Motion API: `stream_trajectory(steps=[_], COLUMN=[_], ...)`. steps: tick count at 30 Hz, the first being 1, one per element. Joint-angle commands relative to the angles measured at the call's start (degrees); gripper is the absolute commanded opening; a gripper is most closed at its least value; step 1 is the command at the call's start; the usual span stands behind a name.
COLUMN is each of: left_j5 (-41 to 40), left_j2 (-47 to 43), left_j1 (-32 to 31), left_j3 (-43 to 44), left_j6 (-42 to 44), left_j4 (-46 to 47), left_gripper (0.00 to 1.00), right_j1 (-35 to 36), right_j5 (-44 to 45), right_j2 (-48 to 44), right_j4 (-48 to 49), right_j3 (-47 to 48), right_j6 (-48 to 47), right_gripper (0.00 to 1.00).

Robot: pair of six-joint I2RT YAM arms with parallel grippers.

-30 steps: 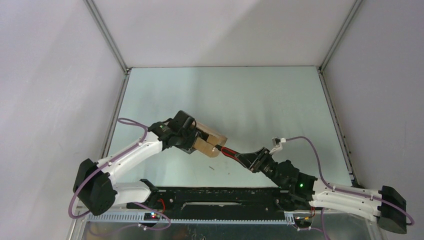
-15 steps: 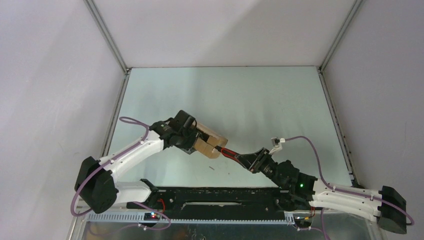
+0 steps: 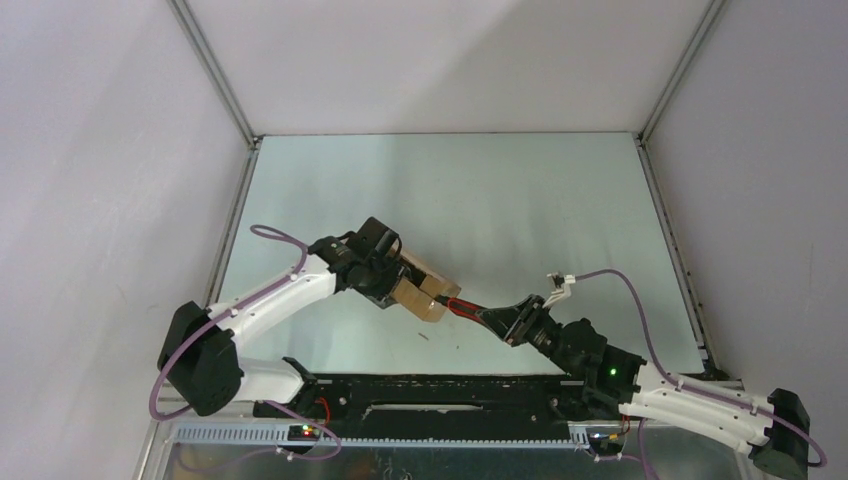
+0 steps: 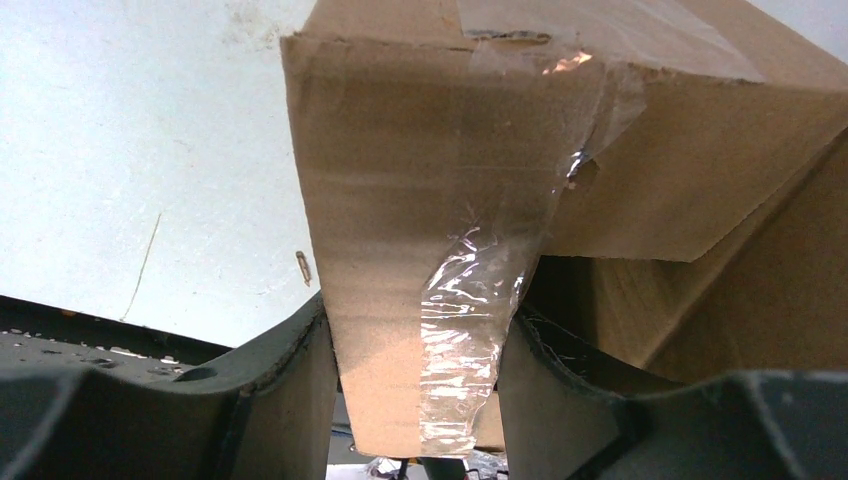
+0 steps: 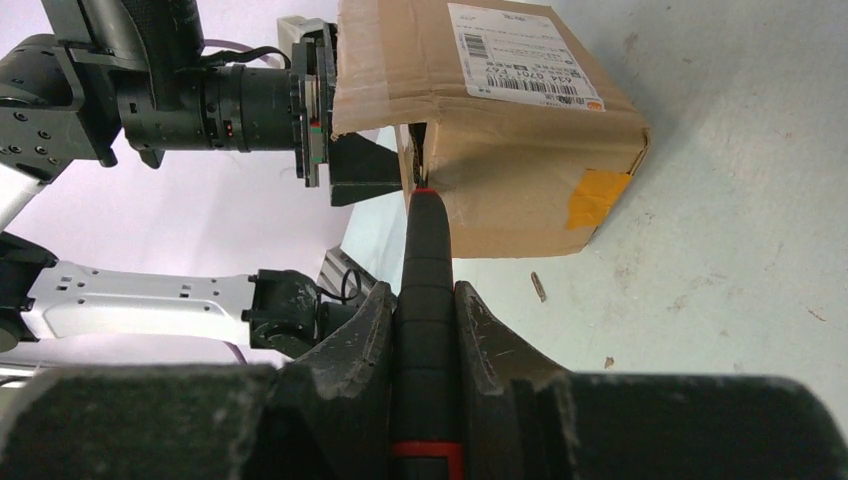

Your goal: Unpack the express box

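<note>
Table [image 3: 480,200]: pale, scuffed.
Left gripper [image 4: 415,340]: clamped around express box [image 4: 420,180].
Right gripper [image 5: 425,320]: clenched on utility knife [image 5: 427,240], tip at box flap edge.

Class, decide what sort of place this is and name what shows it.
Probably a robot lab work cell: two arms bolted to a table, plain white walls on metal rails, one taped box.

The left gripper [image 4: 412,352] clamps the taped edge of the express box [image 4: 400,170].
</note>
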Motion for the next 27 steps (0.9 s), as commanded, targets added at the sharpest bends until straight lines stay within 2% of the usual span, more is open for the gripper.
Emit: stream_trajectory(steps=[1,8,22,27], left_j5=[1.20,1.67,2.77,1.39], left_j2=[-0.59,-0.27,-0.87,-2.80], left_j1=[-1.02,-1.38,-2.14,1.45], left_j3=[4.34,4.62,4.26,2.31], left_j6=[1.20,1.21,-1.40,-1.35], left_j4=[0.22,0.79,5.16,4.81], left_gripper=[0.00,0.00,0.00,0.00], right_j1=[-0.47,-0.48,-0.59,-1.14], right_j5=[-0.76,-1.97,-9.97,-12.29], right_j2=[1.79,6.46,17.95,15.87], right_j4=[3.34,5.92,13.97,10.88], right_j3=[4.18,4.77,4.45,4.04], right_j6=[-0.99,-0.64,2.88,4.54], right_gripper=[0.00,0.00,0.00,0.00])
